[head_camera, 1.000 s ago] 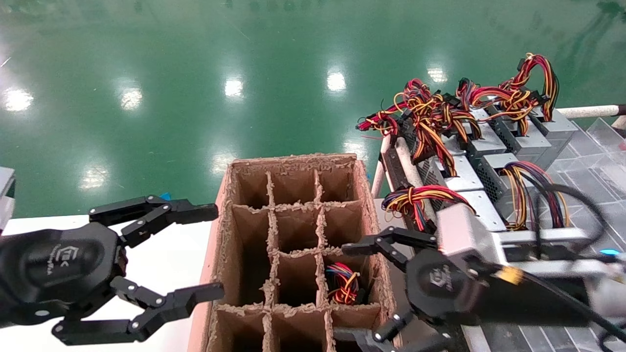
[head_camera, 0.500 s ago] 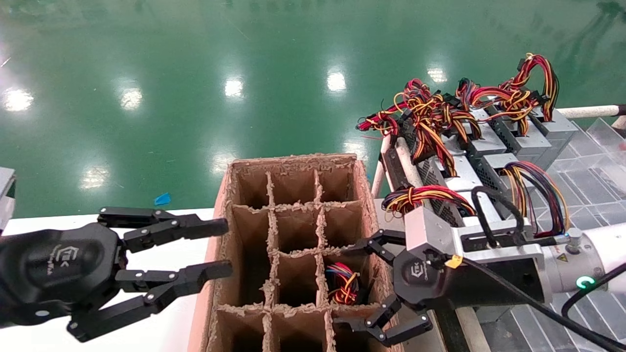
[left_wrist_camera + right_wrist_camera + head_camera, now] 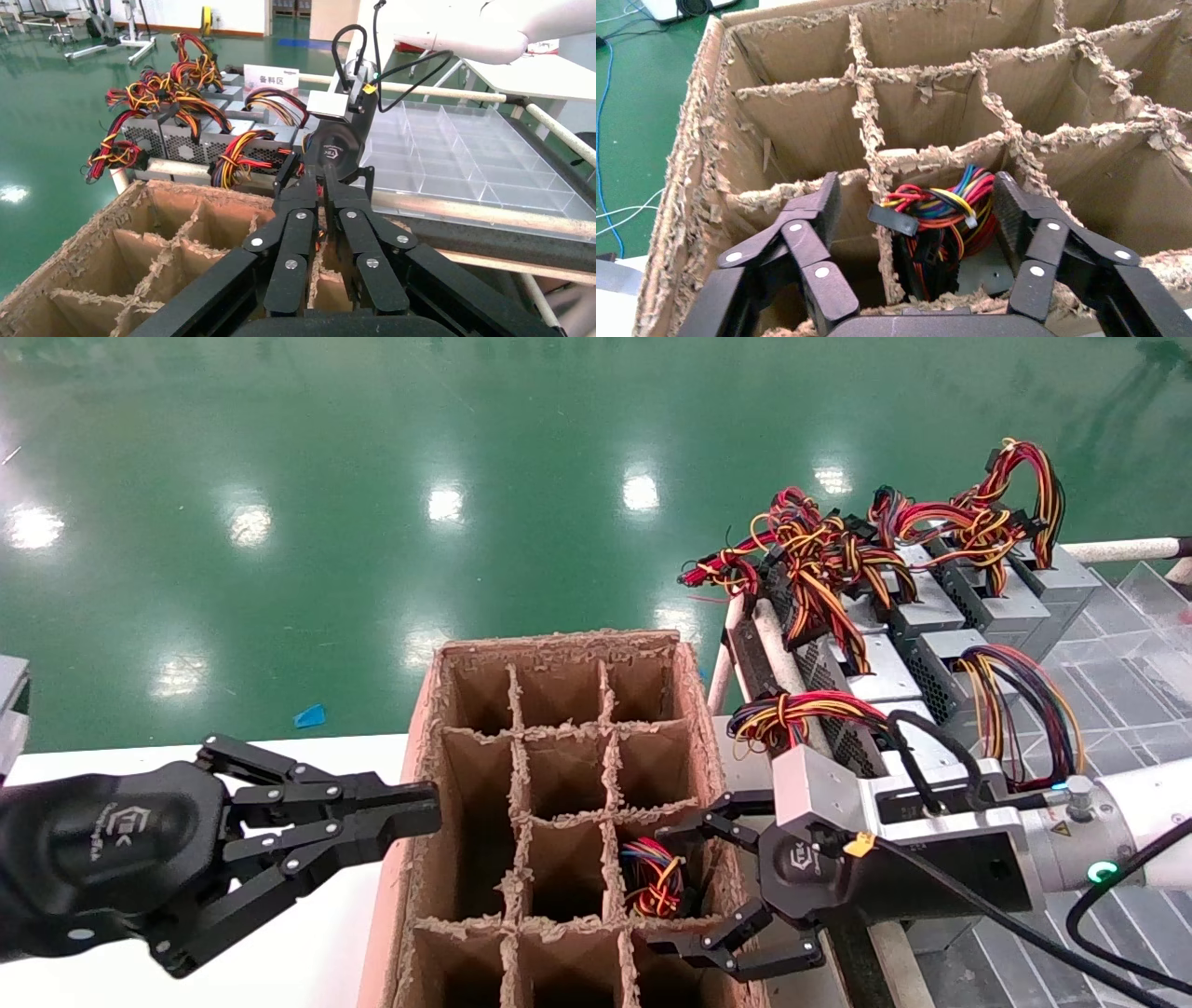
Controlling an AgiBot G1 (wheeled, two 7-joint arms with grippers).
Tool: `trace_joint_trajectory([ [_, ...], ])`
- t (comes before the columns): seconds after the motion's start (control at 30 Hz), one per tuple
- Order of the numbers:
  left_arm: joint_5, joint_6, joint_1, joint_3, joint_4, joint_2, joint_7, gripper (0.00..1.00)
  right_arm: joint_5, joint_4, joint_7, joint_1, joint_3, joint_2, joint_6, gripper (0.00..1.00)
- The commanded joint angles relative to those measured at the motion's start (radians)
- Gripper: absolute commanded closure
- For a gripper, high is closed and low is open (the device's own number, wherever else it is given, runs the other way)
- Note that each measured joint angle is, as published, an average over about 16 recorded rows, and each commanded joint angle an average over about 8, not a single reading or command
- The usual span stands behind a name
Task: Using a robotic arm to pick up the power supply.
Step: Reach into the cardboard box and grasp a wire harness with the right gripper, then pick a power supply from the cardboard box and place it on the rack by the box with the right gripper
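Fingers [image 3: 1018, 225] astride boxed power supply [image 3: 940, 217]

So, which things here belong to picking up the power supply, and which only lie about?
Belonging to the job:
- right gripper, open at the box's right side
- power supply in a compartment, wires up

Lying about:
- left gripper, shut beside the box
- cardboard divider box
- other power supplies on the rack
- clear tray

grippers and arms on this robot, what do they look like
Both the left gripper and right gripper are black two-fingered linkage claws with silver rivets and a white logo on a rounded palm. The right one carries a silver wrist block, yellow tag, black cables and a white forearm with a green light ring.
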Motion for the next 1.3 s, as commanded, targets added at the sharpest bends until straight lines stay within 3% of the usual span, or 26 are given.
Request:
trace_joint_trajectory([
  [0.03, 0.0, 0.0, 0.0, 0.0, 0.0, 0.0, 0.0, 1.0, -0.003, -0.013, -0.016, 0.004, -0.007, -0.002, 0.001, 1.0],
  [0.67, 0.0, 0.0, 0.0, 0.0, 0.0, 0.0, 0.0, 1.0, 0.03, -0.091, -0.07, 0.033, -0.048, 0.001, -0.003, 1.0],
  [1.3, 0.0, 0.0, 0.0, 0.0, 0.0, 0.0, 0.0, 1.0, 0.055, -0.013, -0.029, 0.084, -0.091, 0.036, -0.002, 1.0],
])
